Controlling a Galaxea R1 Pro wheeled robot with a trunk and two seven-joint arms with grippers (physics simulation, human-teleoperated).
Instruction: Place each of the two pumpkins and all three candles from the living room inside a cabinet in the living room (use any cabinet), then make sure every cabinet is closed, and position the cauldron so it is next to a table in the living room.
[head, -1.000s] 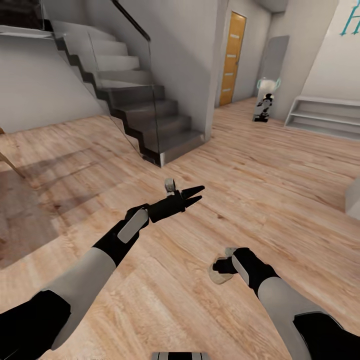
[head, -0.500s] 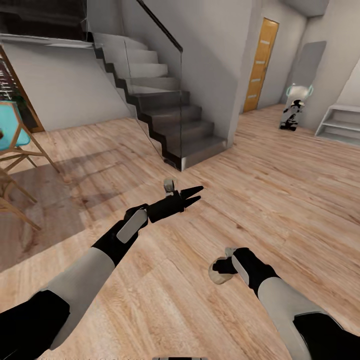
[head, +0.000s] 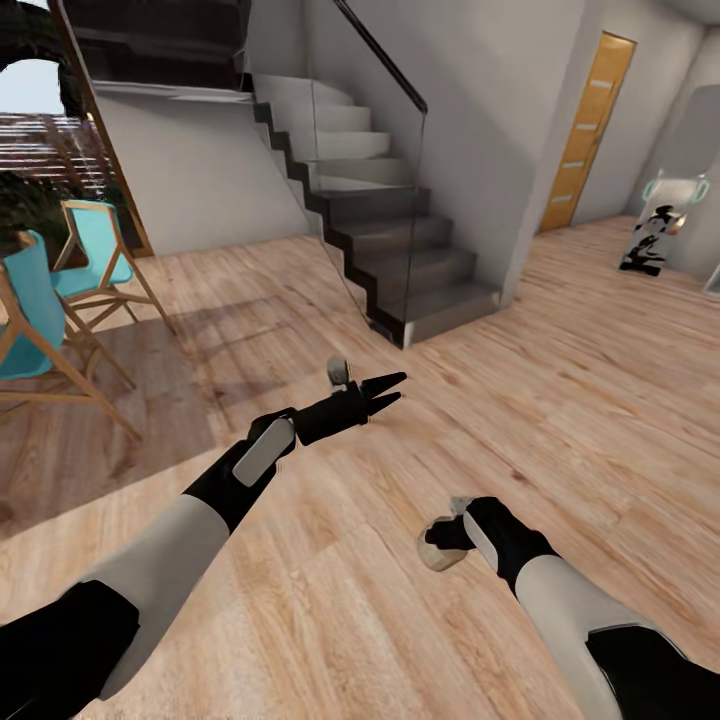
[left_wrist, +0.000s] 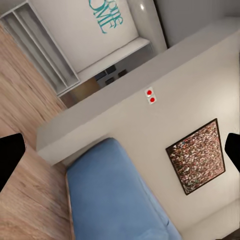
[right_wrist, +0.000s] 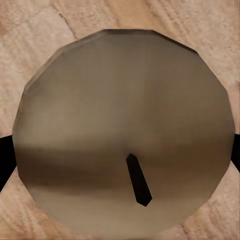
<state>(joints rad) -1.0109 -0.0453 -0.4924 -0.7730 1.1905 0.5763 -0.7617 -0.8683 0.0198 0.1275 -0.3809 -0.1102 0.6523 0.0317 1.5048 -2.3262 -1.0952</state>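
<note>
Grey-beige wax is what the candle (right_wrist: 125, 135) appears to be made of, so it is judged to be light, stiff and fairly smooth, liable to be dented or to slip if squeezed carelessly. The best hold is judged to be across the round side wall, at mid-height, and that is where it is pinched by the right hand (head: 445, 535). In the right wrist view the flat circular top is seen face-on, faceted at the rim, with a short dark wick (right_wrist: 138, 180) set off-centre; a black fingertip is seen at each side edge of the disc. In the head view the candle (head: 436, 548) is carried low at the near right, above the wooden floor (head: 560, 400), not resting on it.

A squat cylinder is shown, dull in colour, darker in a band across the top.

The left hand (head: 388, 389) is held out ahead, spread and holding nothing, its two black fingers parted in a narrow V. In the left wrist view the tips are seen well apart at the picture's edges, with a blue sofa (left_wrist: 115, 200) and a framed picture (left_wrist: 197, 155) beyond.

Farther off, a staircase (head: 400, 250) with a glass rail is seen in the middle, turquoise chairs (head: 60, 300) at the far left, and an orange door (head: 585, 135) at the far right.
</note>
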